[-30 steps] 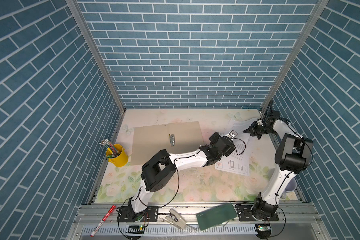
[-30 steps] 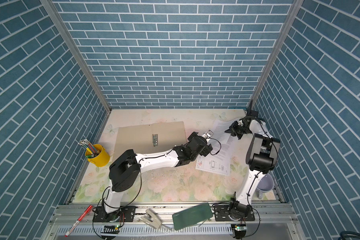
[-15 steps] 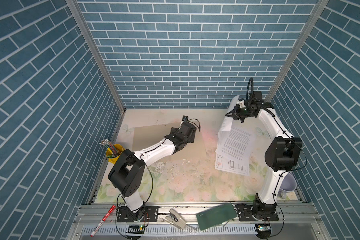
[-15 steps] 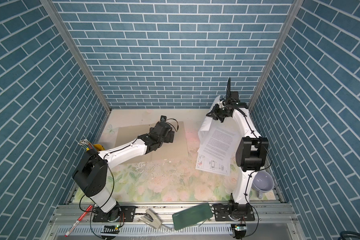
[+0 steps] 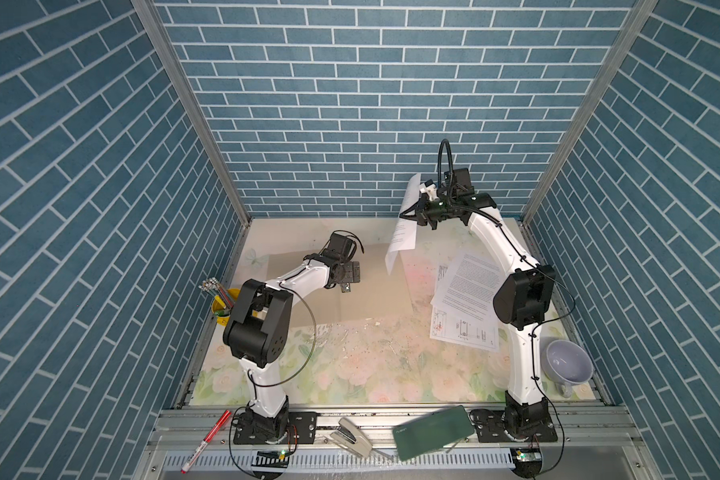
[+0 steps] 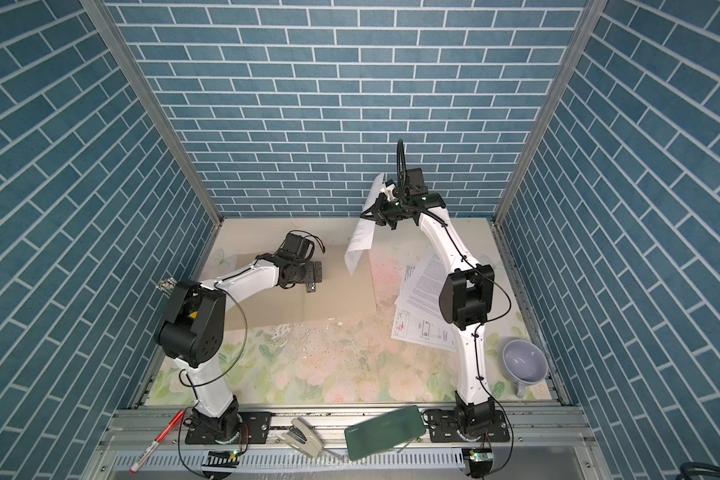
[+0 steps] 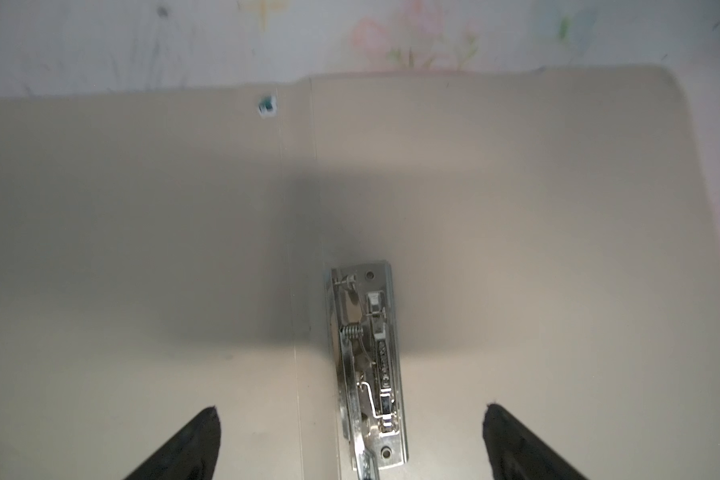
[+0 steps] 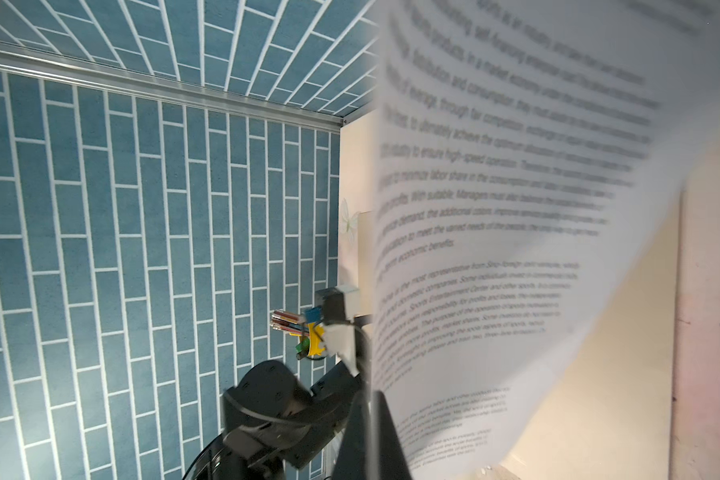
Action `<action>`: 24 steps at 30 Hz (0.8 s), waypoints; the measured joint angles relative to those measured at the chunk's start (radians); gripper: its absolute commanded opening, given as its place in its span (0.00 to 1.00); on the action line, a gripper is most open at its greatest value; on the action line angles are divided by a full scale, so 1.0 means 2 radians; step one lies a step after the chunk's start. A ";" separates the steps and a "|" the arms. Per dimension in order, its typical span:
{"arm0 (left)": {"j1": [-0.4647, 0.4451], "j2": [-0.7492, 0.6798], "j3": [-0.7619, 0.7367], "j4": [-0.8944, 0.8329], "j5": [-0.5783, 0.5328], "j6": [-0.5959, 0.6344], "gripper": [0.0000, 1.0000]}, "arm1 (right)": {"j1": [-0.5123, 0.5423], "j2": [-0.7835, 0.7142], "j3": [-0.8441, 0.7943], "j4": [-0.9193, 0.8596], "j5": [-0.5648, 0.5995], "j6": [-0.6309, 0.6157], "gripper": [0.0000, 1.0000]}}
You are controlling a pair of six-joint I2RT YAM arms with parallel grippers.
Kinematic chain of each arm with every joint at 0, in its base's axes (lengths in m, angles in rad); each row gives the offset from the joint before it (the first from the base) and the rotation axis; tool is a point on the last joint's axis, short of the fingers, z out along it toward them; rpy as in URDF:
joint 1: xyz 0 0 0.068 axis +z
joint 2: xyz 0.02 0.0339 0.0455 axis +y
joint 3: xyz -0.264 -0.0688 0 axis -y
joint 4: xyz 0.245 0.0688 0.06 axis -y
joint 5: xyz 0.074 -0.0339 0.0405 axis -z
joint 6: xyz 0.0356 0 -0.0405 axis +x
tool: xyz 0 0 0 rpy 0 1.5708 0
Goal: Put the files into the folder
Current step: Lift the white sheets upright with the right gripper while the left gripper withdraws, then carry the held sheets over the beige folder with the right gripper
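The tan folder (image 5: 375, 299) (image 6: 341, 295) lies open on the table, its metal clip (image 5: 345, 287) (image 7: 366, 365) at the spine. My left gripper (image 5: 350, 274) (image 6: 314, 274) (image 7: 351, 407) hovers open just above that clip, one black fingertip on each side. My right gripper (image 5: 416, 210) (image 6: 376, 211) (image 8: 366, 440) is raised near the back wall, shut on the edge of one printed file (image 5: 402, 237) (image 6: 360, 241) (image 8: 516, 208). That file hangs down over the folder's right edge. A second text file (image 5: 470, 282) and a file with drawings (image 5: 466, 332) lie overlapped on the table at right.
A yellow pencil cup (image 5: 221, 307) stands at the left edge and a lavender mug (image 5: 568, 365) at the right front. On the front rail lie a dark green case (image 5: 433, 432), a stapler (image 5: 352, 438) and a red pen (image 5: 204, 442).
My right gripper has lifted one printed file off the pile, up and toward the back. The left arm has swung left, from beside the pile to above the folder's clip.
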 measured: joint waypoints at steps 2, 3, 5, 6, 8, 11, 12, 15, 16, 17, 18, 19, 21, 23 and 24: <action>0.005 0.019 0.006 -0.007 0.022 -0.002 0.97 | -0.004 -0.004 -0.008 0.015 -0.003 0.000 0.00; 0.006 0.025 0.009 -0.008 0.031 -0.002 0.97 | -0.007 -0.010 -0.021 0.022 -0.004 0.000 0.00; 0.006 0.035 0.016 -0.009 0.046 -0.006 0.95 | -0.014 -0.030 -0.068 0.040 -0.004 0.000 0.00; 0.006 0.041 0.022 -0.009 0.054 -0.009 0.94 | -0.018 -0.044 -0.103 0.051 -0.003 0.000 0.00; 0.005 0.051 0.033 -0.009 0.069 -0.013 0.91 | -0.025 -0.065 -0.166 0.068 0.000 0.000 0.00; 0.006 0.064 0.045 -0.008 0.089 -0.023 0.87 | -0.036 -0.084 -0.254 0.082 0.007 -0.004 0.00; 0.006 0.064 0.047 -0.004 0.097 -0.027 0.87 | -0.039 -0.085 -0.278 0.082 0.011 -0.007 0.00; 0.004 0.064 0.047 0.003 0.111 -0.039 0.86 | -0.047 -0.085 -0.322 0.072 0.024 -0.029 0.00; 0.003 0.064 0.047 0.005 0.115 -0.044 0.86 | -0.047 -0.085 -0.329 0.064 0.028 -0.038 0.00; 0.001 0.064 0.047 0.006 0.118 -0.047 0.86 | -0.048 -0.085 -0.332 0.057 0.031 -0.047 0.00; -0.001 0.064 0.047 0.008 0.122 -0.051 0.85 | -0.048 -0.085 -0.333 0.051 0.035 -0.058 0.00; -0.004 0.064 0.047 0.010 0.125 -0.056 0.85 | -0.047 -0.085 -0.333 0.047 0.038 -0.068 0.00; -0.010 0.064 0.047 0.015 0.133 -0.063 0.85 | -0.048 -0.086 -0.333 0.039 0.044 -0.084 0.00; -0.018 0.064 0.047 0.019 0.141 -0.071 0.85 | -0.050 -0.087 -0.333 0.030 0.049 -0.097 0.00; -0.023 0.064 0.047 0.023 0.145 -0.076 0.85 | -0.051 -0.088 -0.333 0.027 0.051 -0.101 0.00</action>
